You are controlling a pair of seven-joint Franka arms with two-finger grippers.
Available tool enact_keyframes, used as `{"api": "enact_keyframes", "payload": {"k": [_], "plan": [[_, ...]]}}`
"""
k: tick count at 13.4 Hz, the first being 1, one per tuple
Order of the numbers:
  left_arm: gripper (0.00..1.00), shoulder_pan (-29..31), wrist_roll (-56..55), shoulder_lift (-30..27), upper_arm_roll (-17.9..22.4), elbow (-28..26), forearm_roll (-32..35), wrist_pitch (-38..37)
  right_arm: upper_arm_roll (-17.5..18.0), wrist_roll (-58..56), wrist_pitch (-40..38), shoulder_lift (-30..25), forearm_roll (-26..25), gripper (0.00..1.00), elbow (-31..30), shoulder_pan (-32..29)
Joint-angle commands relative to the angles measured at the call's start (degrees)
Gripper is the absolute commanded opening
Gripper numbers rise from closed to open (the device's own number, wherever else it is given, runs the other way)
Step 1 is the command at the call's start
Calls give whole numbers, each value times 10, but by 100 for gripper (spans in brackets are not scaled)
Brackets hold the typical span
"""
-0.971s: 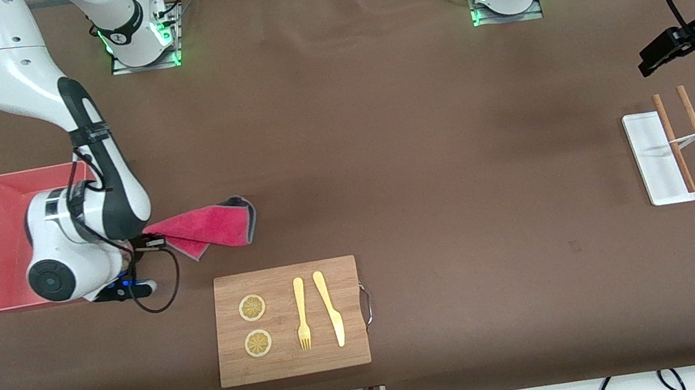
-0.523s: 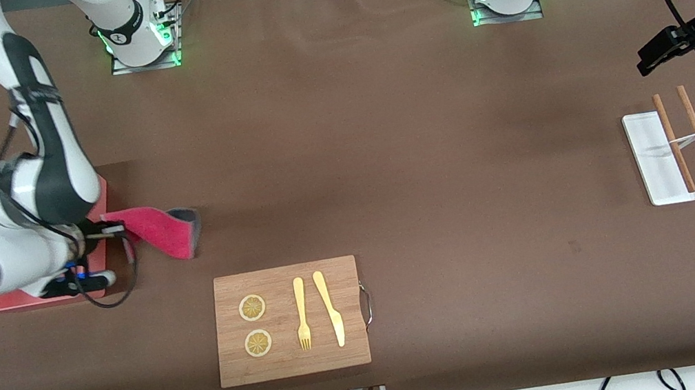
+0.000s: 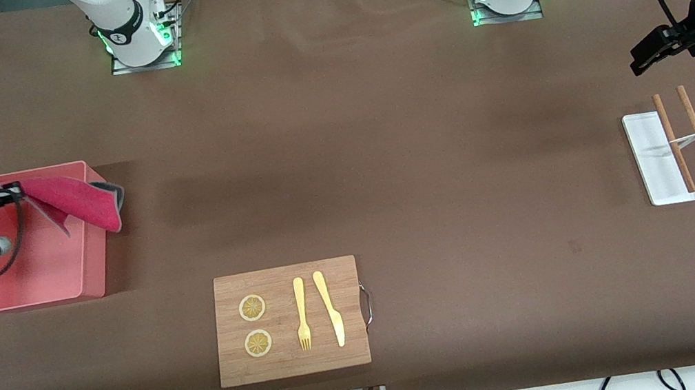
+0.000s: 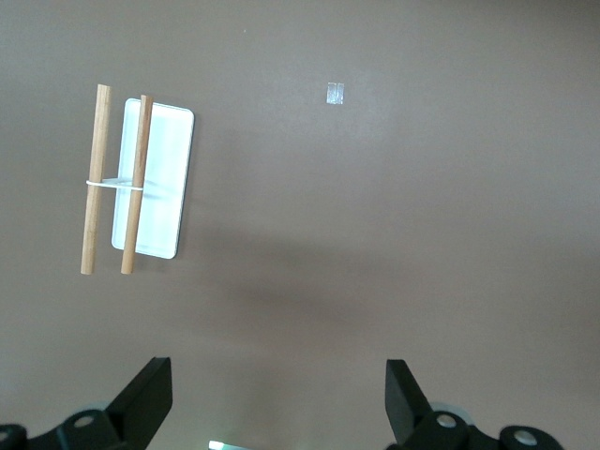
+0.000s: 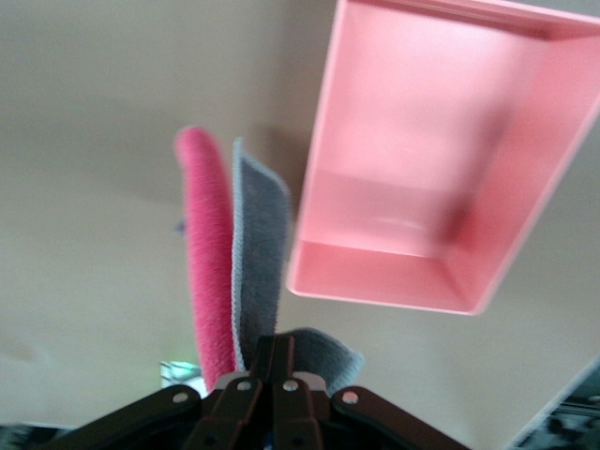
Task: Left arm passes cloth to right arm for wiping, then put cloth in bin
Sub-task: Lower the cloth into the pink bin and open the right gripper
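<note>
My right gripper (image 3: 12, 189) is shut on the cloth (image 3: 78, 202), crimson-pink with a dark grey edge. It holds the cloth up over the salmon-pink bin (image 3: 38, 268), and the cloth's free end hangs past the bin's wall toward the table's middle. In the right wrist view my right gripper (image 5: 283, 358) pinches the hanging cloth (image 5: 214, 281) beside the bin (image 5: 525, 202). My left gripper (image 3: 643, 56) is open and empty, up in the air at the left arm's end of the table. In the left wrist view its fingers (image 4: 148, 398) stand wide apart around the gripper's middle (image 4: 277, 398).
A wooden board (image 3: 289, 321) with two lemon slices, a fork and a knife lies near the front edge. A flat white tray (image 3: 654, 159) with two wooden sticks (image 3: 687, 137) lies under the left gripper; both show in the left wrist view (image 4: 159, 192).
My right gripper has carried the cloth up off the table and toward the right arm's end, until it is over the bin. The left arm has barely moved.
</note>
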Motion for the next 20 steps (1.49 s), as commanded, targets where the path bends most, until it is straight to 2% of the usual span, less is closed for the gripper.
{"api": "enact_keyframes", "payload": {"k": [1,3,7,12,16,18,20], "plan": [[100,0,8,-7,1,-1,-11,-2,-51,-111,-8,4,-20,0,9,-10],[100,0,8,-7,1,-1,-11,-2,-79,-146,16,17,-22,0,5,-14],[100,0,11,-7,-7,-2,-2,-1,-82,-144,81,35,-22,0,-37,-27],[100,1,11,-7,-11,-4,-1,-2,-82,-135,190,67,-9,0,-121,-33],[100,1,11,-7,-11,-4,-1,-2,-82,-125,266,85,27,0,-168,-33],[100,1,11,-7,-12,-3,-1,-3,-82,-99,265,84,28,100,-171,-33],[100,1,11,-7,-12,-3,0,-3,-82,-97,265,73,30,100,-165,-33]]}}
